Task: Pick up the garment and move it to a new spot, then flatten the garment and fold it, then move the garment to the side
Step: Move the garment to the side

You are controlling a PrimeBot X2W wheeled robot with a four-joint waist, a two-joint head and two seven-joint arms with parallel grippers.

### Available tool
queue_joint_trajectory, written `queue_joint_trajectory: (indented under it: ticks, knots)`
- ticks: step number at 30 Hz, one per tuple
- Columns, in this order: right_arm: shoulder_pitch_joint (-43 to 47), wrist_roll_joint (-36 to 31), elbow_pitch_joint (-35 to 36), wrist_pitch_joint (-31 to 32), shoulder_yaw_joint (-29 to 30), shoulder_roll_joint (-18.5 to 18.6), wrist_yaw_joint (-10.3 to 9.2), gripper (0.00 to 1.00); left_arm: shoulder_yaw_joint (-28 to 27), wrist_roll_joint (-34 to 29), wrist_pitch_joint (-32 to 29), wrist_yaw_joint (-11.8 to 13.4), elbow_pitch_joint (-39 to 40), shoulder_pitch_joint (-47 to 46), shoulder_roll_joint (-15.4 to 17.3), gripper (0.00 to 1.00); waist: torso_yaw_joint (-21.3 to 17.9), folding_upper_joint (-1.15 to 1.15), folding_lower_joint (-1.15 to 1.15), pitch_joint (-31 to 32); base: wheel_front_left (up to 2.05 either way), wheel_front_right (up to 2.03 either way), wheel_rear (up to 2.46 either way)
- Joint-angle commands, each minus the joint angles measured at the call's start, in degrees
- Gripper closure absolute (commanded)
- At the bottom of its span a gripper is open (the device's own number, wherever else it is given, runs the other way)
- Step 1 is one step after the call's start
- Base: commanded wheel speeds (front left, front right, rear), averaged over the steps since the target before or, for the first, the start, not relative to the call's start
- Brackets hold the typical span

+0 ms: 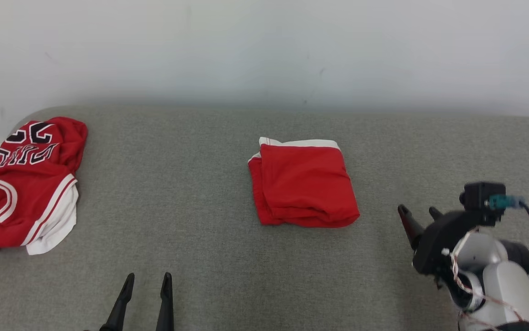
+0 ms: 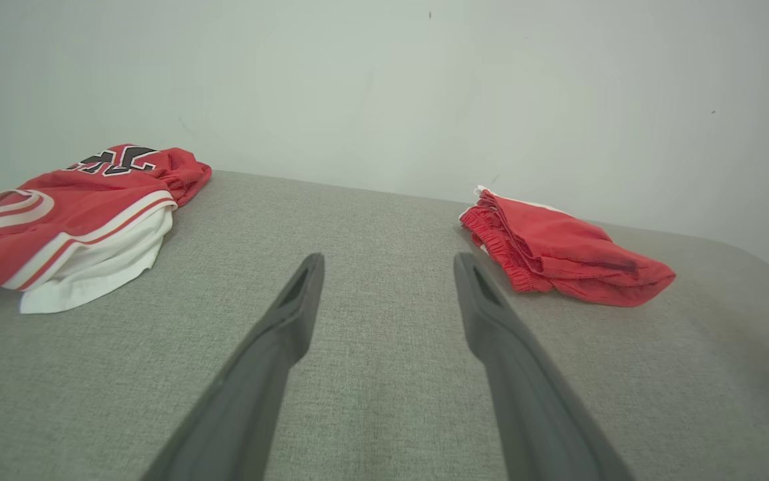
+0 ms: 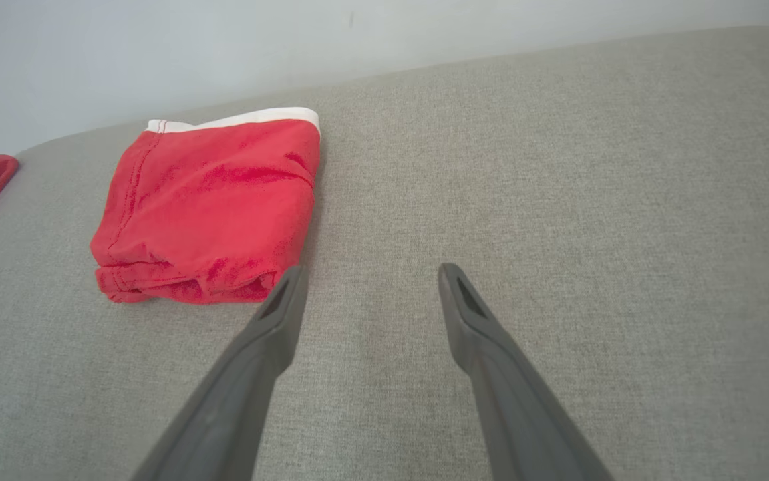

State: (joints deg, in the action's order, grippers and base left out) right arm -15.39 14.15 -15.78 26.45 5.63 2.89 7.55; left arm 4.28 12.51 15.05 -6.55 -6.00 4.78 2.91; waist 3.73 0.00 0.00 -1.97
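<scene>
A crumpled red jersey with white trim and dark lettering is seen at the far left edge of the grey fabric surface. The left claw is held low by the near edge, its two dark fingers spread apart with nothing between them, well apart from both pieces of clothing. The shorts are found near the middle of the surface, somewhat toward the wall, and are touched by neither claw. They are red and are folded into a compact, roughly square bundle. A white band is shown along the far edge, and stacked layers with a gathered, ribbed hem are seen on the left side. The near edge is rounded by the fold, and light creases are seen across the top. The right claw is held to the right of the shorts, near them but apart, with its fingers spread and empty.
</scene>
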Motion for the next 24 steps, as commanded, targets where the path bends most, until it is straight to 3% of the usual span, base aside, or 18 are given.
queue_joint_trajectory:
  ticks: [1, 5, 10, 17, 24]
  knots:
    - [-3.3, -1.4, 0.1, 3.8, 0.8, 0.0, -0.13, 0.00, 0.5, 0.2, 0.2, 0.0, 0.4, -0.8, 0.0, 0.00, 1.8, 0.00, 0.00, -1.2, 0.00, 0.00, 0.00]
    - [-11.1, -4.8, -1.6, 12.3, 2.3, 0.0, -0.13, 0.00, 2.0, 0.2, 0.2, 0.0, 0.7, -2.4, 0.0, 0.00, 5.1, 0.00, 0.00, -3.4, 0.00, 0.00, 0.00]
    - [-17.9, -10.2, -7.2, 17.4, 5.2, 0.0, -0.13, 0.00, 3.7, 0.8, 0.2, -0.2, 0.9, -4.2, 0.0, 0.00, 9.5, 0.00, 0.00, -6.0, 0.00, 0.00, 0.00]
    - [-23.1, -16.6, -15.1, 17.7, 9.7, 0.0, -0.13, 0.00, 6.1, 1.7, 0.2, 0.0, 0.6, -5.4, 0.0, 0.00, 14.4, 0.00, 0.00, -9.1, 0.00, 0.00, 0.00]
    - [-26.7, -21.0, -21.5, 16.3, 15.2, 0.0, -0.13, 0.00, 7.0, 2.5, 0.2, 0.4, 0.7, -5.9, 0.0, 0.00, 16.8, 0.00, 0.00, -10.5, 0.00, 0.00, 0.00]
